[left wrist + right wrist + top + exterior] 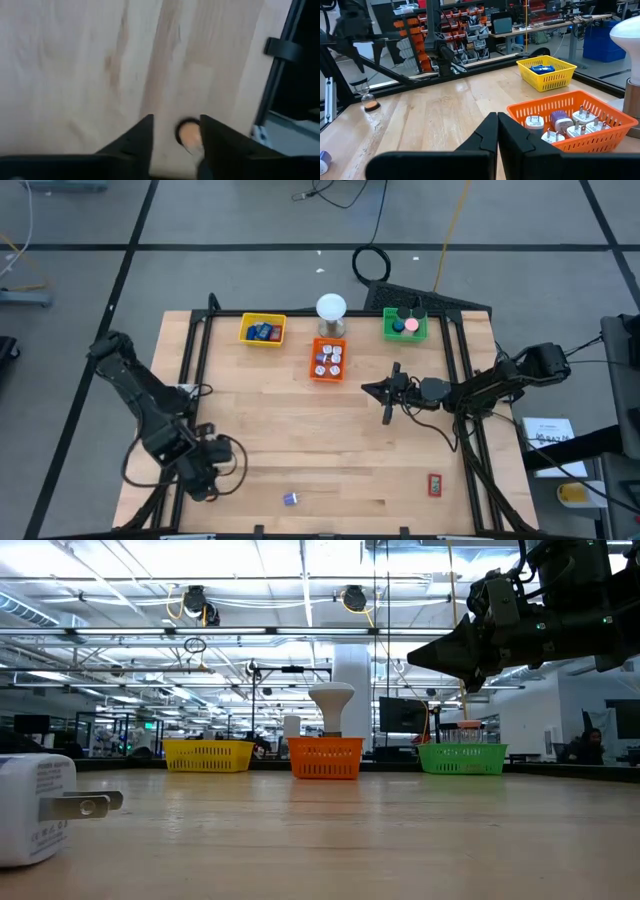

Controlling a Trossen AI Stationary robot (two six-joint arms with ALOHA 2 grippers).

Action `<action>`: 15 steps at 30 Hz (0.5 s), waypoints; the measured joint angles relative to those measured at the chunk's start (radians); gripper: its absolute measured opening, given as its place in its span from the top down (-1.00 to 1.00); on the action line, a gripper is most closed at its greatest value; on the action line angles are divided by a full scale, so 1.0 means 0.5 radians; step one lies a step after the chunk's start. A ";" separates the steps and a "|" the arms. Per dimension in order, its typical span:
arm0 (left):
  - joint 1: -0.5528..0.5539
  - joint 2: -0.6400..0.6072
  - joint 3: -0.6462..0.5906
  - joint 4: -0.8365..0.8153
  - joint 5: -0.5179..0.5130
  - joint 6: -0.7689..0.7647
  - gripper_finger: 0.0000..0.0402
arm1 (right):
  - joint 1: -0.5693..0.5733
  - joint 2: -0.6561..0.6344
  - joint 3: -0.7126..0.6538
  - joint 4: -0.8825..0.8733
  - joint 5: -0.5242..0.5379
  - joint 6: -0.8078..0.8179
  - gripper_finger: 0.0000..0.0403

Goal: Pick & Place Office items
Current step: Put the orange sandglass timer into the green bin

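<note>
Small hourglass on the bare wood at the table's left front, framed by the part-open left gripper.
Grasp step by the look of it: lower, close squarely. Right gripper pinched shut, empty, hovering mid-table near the orange tray.

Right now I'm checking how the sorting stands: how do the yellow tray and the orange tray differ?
The yellow tray holds blue pieces, while the orange tray holds white plug-like pieces and a purple one. The yellow tray sits toward the left arm's side of the table's far edge; the orange tray sits near the middle, just in front of the white globe lamp. Both are small, open, mesh-walled baskets resting flat on the wooden table.
</note>
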 joint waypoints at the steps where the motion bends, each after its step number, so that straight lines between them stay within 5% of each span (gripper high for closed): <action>1: -0.024 0.000 0.001 -0.011 0.038 -0.095 0.14 | 0.000 0.000 0.000 0.000 0.000 0.000 0.98; 9: -0.222 0.030 -0.009 -0.026 0.166 -0.477 -0.50 | 0.000 0.000 0.000 0.001 0.000 -0.001 0.98; 15: -0.329 0.125 -0.009 -0.024 0.176 -0.592 -0.71 | 0.000 0.000 0.000 0.001 0.000 0.000 0.98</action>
